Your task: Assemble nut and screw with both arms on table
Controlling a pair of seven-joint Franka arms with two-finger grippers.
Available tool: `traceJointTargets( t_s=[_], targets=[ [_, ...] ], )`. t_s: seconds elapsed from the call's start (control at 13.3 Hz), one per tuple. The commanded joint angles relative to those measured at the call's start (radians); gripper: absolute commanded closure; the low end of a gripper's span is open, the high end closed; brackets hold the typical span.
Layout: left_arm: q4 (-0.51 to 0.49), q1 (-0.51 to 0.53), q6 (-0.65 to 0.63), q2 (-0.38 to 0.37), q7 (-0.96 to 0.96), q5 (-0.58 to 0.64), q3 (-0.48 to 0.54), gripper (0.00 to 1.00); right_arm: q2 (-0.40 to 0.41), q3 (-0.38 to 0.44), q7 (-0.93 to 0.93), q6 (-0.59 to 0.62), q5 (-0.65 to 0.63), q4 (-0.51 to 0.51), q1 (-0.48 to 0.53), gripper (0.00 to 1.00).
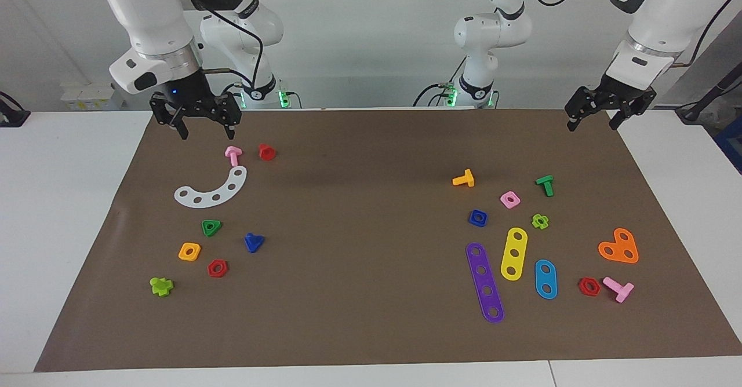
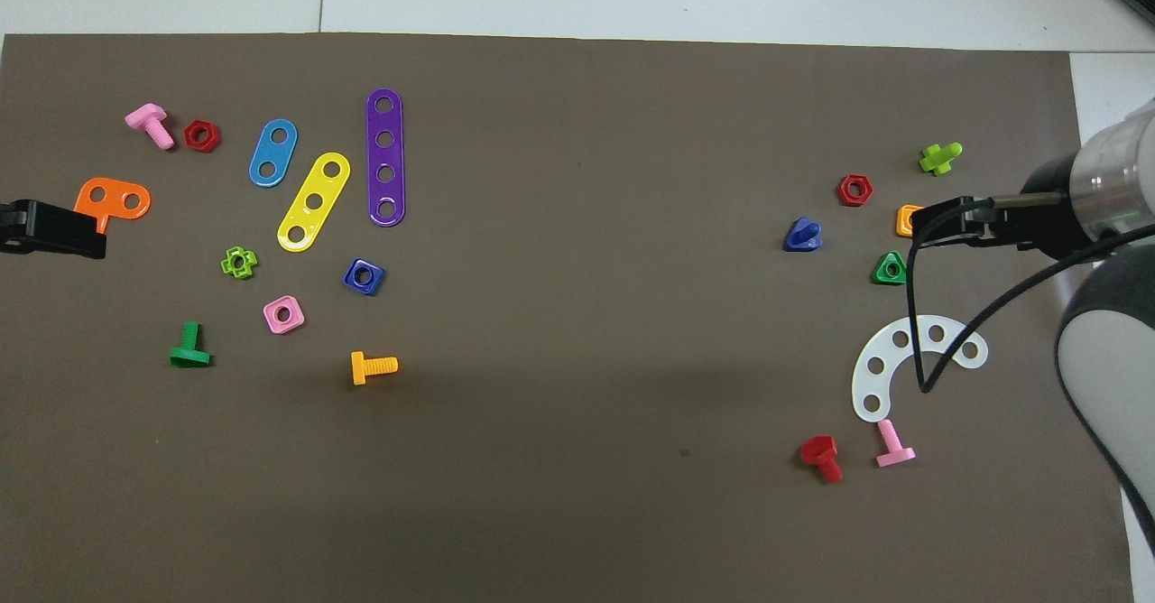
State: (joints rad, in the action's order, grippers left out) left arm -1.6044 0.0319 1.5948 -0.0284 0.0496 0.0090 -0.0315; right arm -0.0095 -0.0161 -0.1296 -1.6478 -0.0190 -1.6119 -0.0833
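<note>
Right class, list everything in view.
screw: 1, dark blue, right arm's end
nut: 1, dark blue, left arm's end
other bolts: 6; pink, red, lime right arm's end; orange, green, pink left arm's end
other nuts: 6; green, orange, red right arm's end; pink, lime, red left arm's end
straight strips: 3; purple, yellow, blue, left arm's end
curved strip: 1, white, right arm's end
heart plate: 1, orange, left arm's end
mat: 1, brown, on table
left gripper, right gripper: 2, black, open, over mat

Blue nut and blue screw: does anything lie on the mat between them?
No. In the facing view the brown mat is bare between the blue square nut and the blue triangular-headed screw; the overhead view agrees.
</note>
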Motion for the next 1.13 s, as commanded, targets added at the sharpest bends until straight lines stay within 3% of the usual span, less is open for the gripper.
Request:
traceJointTargets(
  t_s=[0.0, 0.53, 0.68, 0.98, 1.05],
  targets=[
    [-0.025, 0.006, 0.010, -0.019, -0.002, 0.008, -0.005, 0.00, -0.030, -0.007, 0.047, -0.026, 0.036, -0.043, 0.017, 0.00],
    [-0.025, 0.006, 0.010, -0.019, -0.002, 0.008, -0.005, 0.00, 0.017, -0.007, 0.065, -0.177, 0.033, -0.111, 0.007, 0.01],
    [-0.025, 0.006, 0.010, -0.019, -0.002, 0.008, -0.005, 0.00, 0.029, -0.007, 0.062, -0.298, 0.028, -0.173, 0.008, 0.01],
    [-0.025, 0.006, 0.010, -0.019, -0.002, 0.008, -0.005, 0.00, 0.103, -0.007, 0.061, -0.412, 0.019, -0.227, 0.013, 0.01],
    [-0.025, 0.006, 0.010, -0.019, -0.002, 0.008, -0.005, 0.00, 0.133, -0.005, 0.059, -0.432, 0.019, -0.227, 0.008, 0.06]
  ],
)
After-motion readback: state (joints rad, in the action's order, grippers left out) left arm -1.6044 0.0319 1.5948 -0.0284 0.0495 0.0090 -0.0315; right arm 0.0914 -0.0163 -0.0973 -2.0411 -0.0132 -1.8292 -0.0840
